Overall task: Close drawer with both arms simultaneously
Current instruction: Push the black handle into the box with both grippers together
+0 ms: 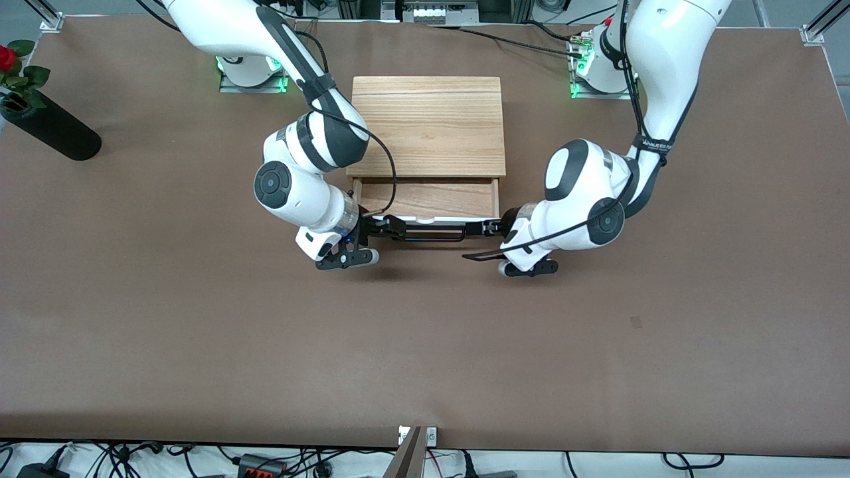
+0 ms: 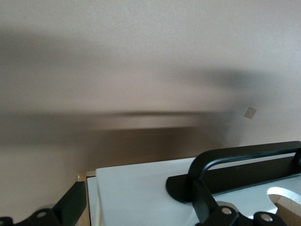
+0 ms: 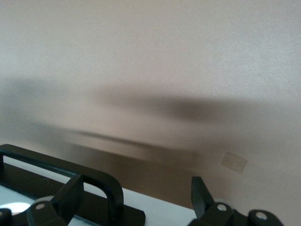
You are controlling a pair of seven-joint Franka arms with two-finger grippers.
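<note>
Drawer (image 1: 428, 198) sits partly pulled out of the cabinet (image 1: 427, 125) at mid-table, its white front facing the front camera, the handle (image 1: 431, 232) running lengthwise between the two arms' ends of the table. I have both grippers at that front, one per handle end: the left gripper (image 1: 493, 228) and the right gripper (image 1: 390, 227), each with fingers spread, one finger either side of the bar's end, gripping nothing. The cabinet lies straight across the panel from both, so I judge an even, square push is needed.

Bright even overhead light, soft arm shadows, blurred wrist views
</note>
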